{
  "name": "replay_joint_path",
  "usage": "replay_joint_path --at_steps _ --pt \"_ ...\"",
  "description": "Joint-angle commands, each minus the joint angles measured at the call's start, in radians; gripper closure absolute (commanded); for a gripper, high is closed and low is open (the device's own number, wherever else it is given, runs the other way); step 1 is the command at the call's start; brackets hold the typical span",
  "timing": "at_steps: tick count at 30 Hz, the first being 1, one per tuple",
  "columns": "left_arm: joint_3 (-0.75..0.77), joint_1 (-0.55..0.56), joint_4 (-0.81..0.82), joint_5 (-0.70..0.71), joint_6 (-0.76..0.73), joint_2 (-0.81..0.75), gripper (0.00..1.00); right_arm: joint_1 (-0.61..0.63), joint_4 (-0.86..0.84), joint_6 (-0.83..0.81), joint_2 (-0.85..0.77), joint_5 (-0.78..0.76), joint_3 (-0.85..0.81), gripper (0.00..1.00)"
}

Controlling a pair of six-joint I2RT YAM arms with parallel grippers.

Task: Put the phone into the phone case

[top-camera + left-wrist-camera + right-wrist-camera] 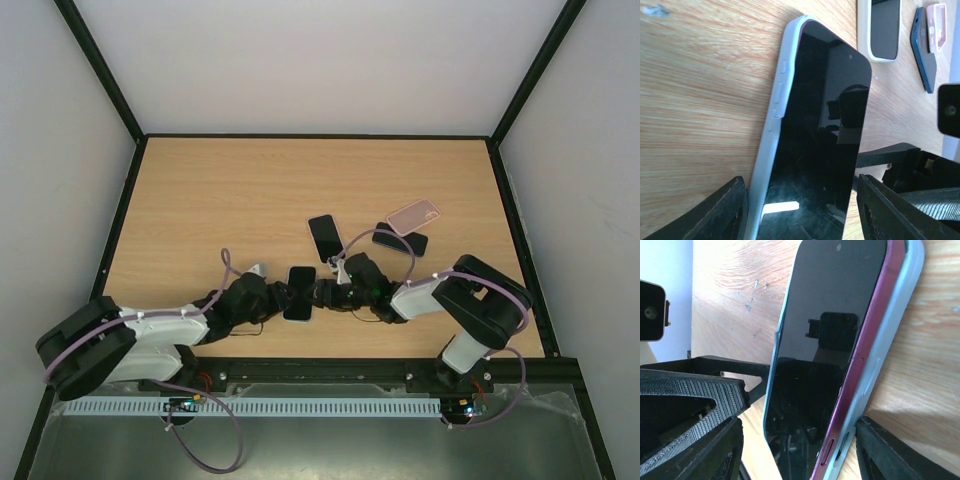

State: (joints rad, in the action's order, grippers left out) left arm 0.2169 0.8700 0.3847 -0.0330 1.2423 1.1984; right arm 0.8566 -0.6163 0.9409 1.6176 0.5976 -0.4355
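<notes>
The phone [300, 293] lies screen up on the table [220, 200], close to the middle of its near edge, sitting in a pale blue case [765, 150]. Along one long side its magenta rim shows above the case wall. The left pincer [801, 192] is at the case's left long side, jaws part open; one pad may brush the case wall, though that is hard to tell. The right pincer [799, 427] is at the case's right long side, released, with a clear gap on one side. Further back, a second phone [323, 237] lies near the middle, and to its right a pink case [413, 213] rests on a dark phone [400, 242].
</notes>
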Motion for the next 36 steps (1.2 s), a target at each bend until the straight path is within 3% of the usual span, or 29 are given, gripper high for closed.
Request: replay_joint_path --at_steps 1,10,17,27,36 --pt "-0.015 0.012 0.028 -0.029 0.012 0.066 0.38 0.001 -0.023 0.079 0.028 0.053 0.024 0.38" --pt "-0.043 0.040 0.177 -0.074 0.037 0.159 0.39 0.001 -0.118 0.142 0.033 0.094 0.027 0.37" --pt "-0.060 0.049 0.230 -0.092 0.031 0.173 0.39 0.002 -0.182 0.181 -0.009 0.135 0.053 0.29" --pt "-0.080 0.048 0.189 -0.052 -0.007 0.044 0.33 0.002 -0.079 0.139 -0.090 0.130 0.038 0.30" --pt "-0.089 0.049 0.079 -0.006 -0.013 -0.047 0.35 0.002 -0.162 0.199 -0.118 0.092 0.055 0.33"
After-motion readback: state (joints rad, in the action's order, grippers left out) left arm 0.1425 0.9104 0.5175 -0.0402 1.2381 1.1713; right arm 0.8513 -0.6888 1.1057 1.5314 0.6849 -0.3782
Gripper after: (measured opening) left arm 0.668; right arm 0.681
